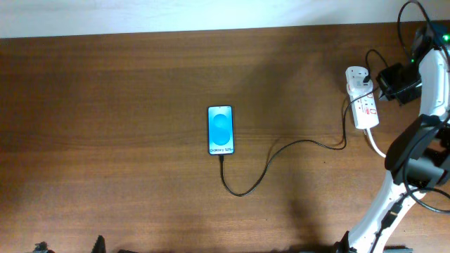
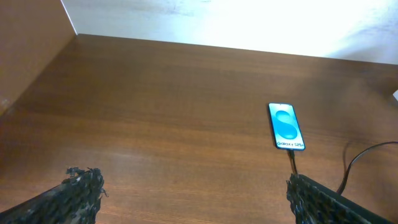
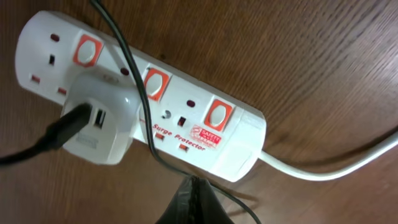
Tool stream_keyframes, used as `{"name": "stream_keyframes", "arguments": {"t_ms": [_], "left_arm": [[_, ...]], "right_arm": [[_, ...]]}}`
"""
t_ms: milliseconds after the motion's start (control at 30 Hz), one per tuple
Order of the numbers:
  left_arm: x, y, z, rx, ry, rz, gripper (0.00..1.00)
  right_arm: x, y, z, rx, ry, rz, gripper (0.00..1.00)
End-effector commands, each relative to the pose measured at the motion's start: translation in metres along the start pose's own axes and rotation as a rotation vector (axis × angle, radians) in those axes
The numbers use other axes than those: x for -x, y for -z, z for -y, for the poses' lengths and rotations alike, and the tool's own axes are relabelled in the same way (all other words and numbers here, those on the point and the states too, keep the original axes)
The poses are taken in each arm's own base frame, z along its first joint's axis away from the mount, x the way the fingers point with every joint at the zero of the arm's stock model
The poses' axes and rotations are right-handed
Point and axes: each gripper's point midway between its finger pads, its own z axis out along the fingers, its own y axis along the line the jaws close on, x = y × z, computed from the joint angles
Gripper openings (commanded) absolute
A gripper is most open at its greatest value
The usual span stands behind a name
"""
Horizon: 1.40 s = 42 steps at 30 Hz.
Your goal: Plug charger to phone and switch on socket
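- Evidently the plugging is done: the phone [image 1: 220,130] lies face up near the middle of the bench [image 1: 105,140] with its screen lit blue. The charger [image 1: 306,142] is seen reaching the phone's lower short edge.
- From there the charger is looped away to the socket [image 1: 362,105], which lies near the right edge of the bench. The seating of the connector itself is too small to be confirmed.
- At the socket, a white adapter [image 3: 102,124] is seated in the middle outlet and the charger is led out of its side. Three red switches are lined along the strip.
- Switching on is therefore judged to be the step in hand.
- The right pincer [image 3: 194,193] is pressed together with nothing pinched. Its tip is held just beside the long edge of the socket, roughly between the middle and cord-end switches. Contact cannot be told.
- The left pincer [image 2: 191,183] is spread wide and empty, and is held high over the bench, well apart from the phone.
- For the next move, the closed tip would have to be carried across the strip to the middle switch, which is judged to serve the adapter, and pressed down on it.
- Care would be needed with the charger draped over the strip. Whether any switch is already on cannot be told.
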Motion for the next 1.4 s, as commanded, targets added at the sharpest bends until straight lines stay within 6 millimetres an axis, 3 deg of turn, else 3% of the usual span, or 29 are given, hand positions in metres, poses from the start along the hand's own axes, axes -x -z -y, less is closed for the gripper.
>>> {"name": "stream_keyframes", "arguments": {"t_ms": [0, 133, 267, 433, 767, 967, 1067, 1267, 1367], "left_arm": [[-0.001, 0.001, -0.003, 0.017, -0.01, 0.006, 0.99], [-0.021, 0.011, -0.012, 0.085, 0.009, -0.026, 0.99], [-0.03, 0.035, -0.019, 0.149, 0.069, 0.086, 0.99], [-0.044, 0.059, -0.023, 0.191, 0.113, 0.206, 0.99], [-0.047, 0.063, -0.023, 0.192, 0.117, 0.225, 0.99], [-0.047, 0.063, -0.023, 0.192, 0.117, 0.225, 1.0], [-0.047, 0.063, -0.023, 0.192, 0.117, 0.225, 0.99], [-0.047, 0.063, -0.023, 0.192, 0.117, 0.225, 0.99], [-0.047, 0.063, -0.023, 0.192, 0.117, 0.225, 0.99]], "right_arm": [[0.002, -0.015, 0.0, -0.01, -0.072, -0.022, 0.04], [0.007, -0.026, -0.007, 0.016, -0.089, -0.019, 0.04], [0.007, -0.043, -0.015, 0.036, -0.112, -0.042, 0.04], [0.012, -0.047, -0.022, 0.064, -0.154, -0.035, 0.04], [0.017, -0.06, -0.02, 0.047, -0.168, -0.022, 0.04], [0.015, -0.094, -0.022, 0.029, -0.181, -0.049, 0.04], [0.012, -0.09, -0.027, 0.038, -0.159, -0.057, 0.04], [0.025, -0.05, -0.043, 0.09, -0.155, -0.02, 0.04], [0.027, -0.049, -0.041, 0.091, -0.159, -0.019, 0.04]]}}
